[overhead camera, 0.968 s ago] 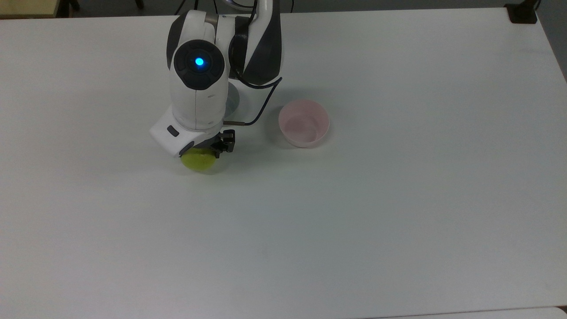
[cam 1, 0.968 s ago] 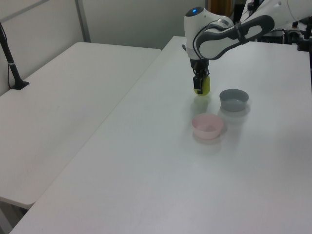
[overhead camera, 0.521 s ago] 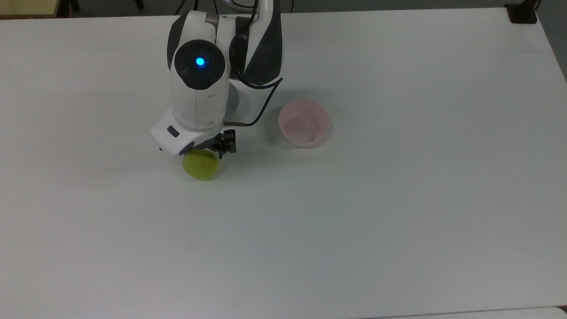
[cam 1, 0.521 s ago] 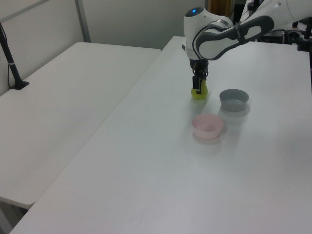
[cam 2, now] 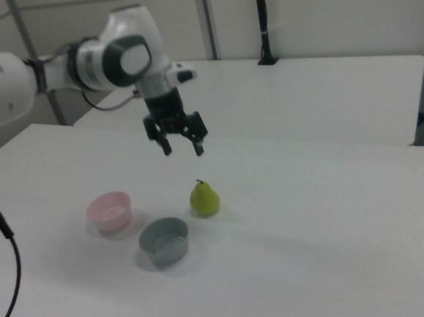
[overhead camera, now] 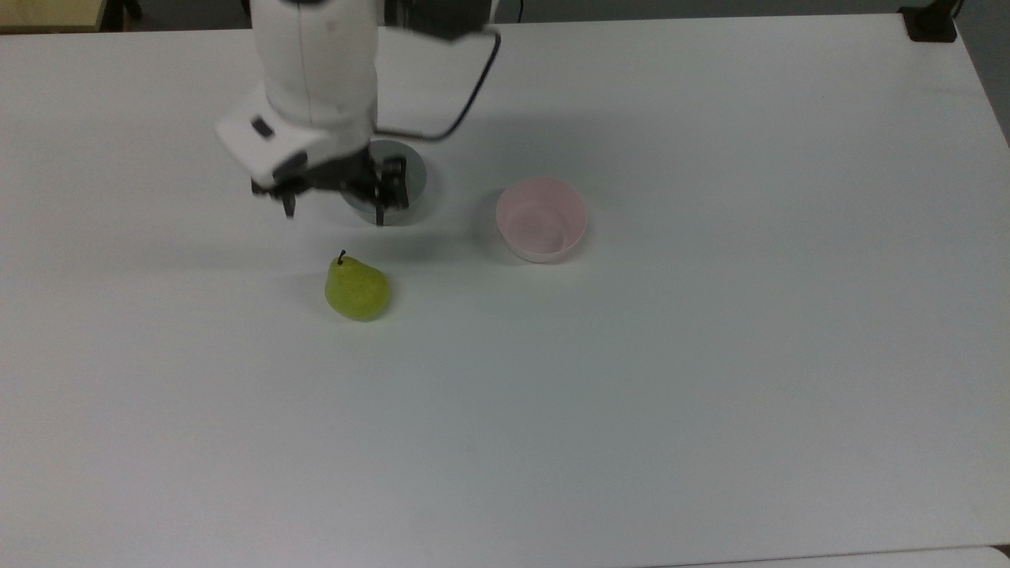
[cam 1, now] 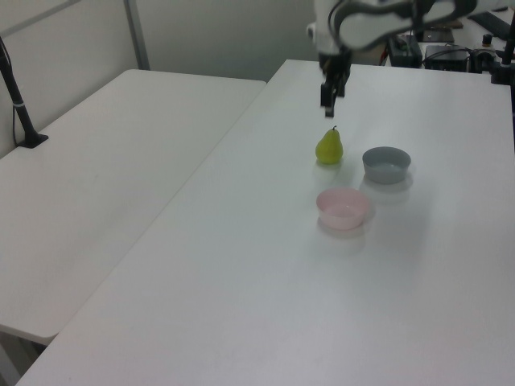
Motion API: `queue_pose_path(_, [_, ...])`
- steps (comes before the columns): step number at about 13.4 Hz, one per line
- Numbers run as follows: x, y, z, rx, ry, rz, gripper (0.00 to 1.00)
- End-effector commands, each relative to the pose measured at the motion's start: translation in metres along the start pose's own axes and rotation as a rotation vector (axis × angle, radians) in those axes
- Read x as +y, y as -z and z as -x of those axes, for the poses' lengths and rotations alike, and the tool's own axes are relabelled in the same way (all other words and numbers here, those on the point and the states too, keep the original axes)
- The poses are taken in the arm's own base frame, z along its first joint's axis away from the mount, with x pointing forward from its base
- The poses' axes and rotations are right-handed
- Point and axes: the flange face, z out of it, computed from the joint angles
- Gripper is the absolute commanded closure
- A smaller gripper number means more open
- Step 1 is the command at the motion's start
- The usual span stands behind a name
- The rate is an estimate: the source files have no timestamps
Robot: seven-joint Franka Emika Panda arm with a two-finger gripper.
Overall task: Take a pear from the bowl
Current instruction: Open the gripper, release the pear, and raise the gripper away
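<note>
1. Yellow-green pear point(overhead camera: 357, 289) stands on the white table point(overhead camera: 710, 394) in the top view, clear of the pink bowl point(overhead camera: 541, 218), which sits off to the top view's right and looks empty. The stem tip shows toward the top view's upper left of the body, so the long axis runs close to vertical, wide base down. The gripper point(overhead camera: 334, 199) is above and beyond the pear, partly over the grey bowl point(overhead camera: 410, 177), fingers spread and holding nothing.

2. Left view: pear point(cam 1: 328, 148) is upright, stem up, just beside the grey bowl point(cam 1: 386, 164) and a little farther from the pink bowl point(cam 1: 343, 208). The gripper point(cam 1: 330, 98) hangs in the air above the pear, apart from it.

3. Right view: pear point(cam 2: 204, 199) stands on its base, stem pointing up with a slight lean. Jaws of the gripper point(cam 2: 181, 145) are released and wide, well above the fruit.

4. Judgement: the pear is out of the bowl and set down, so the pick looks complete and the arm is in its retreat step. The next move probably needs only a clear lift away, with no sideways brush against the stem.
</note>
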Motion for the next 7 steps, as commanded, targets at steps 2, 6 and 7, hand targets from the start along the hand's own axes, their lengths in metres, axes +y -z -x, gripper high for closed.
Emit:
queue_pose_path(2, [0.009,0.076,0.073,-0.06,-0.026,-0.093,0.0])
queue_pose_path(6, [0.019,0.095,0.094,-0.057,-0.027,-0.109,0.0])
queue_pose_path(7, [0.02,0.096,0.094,-0.056,-0.032,-0.109,0.0])
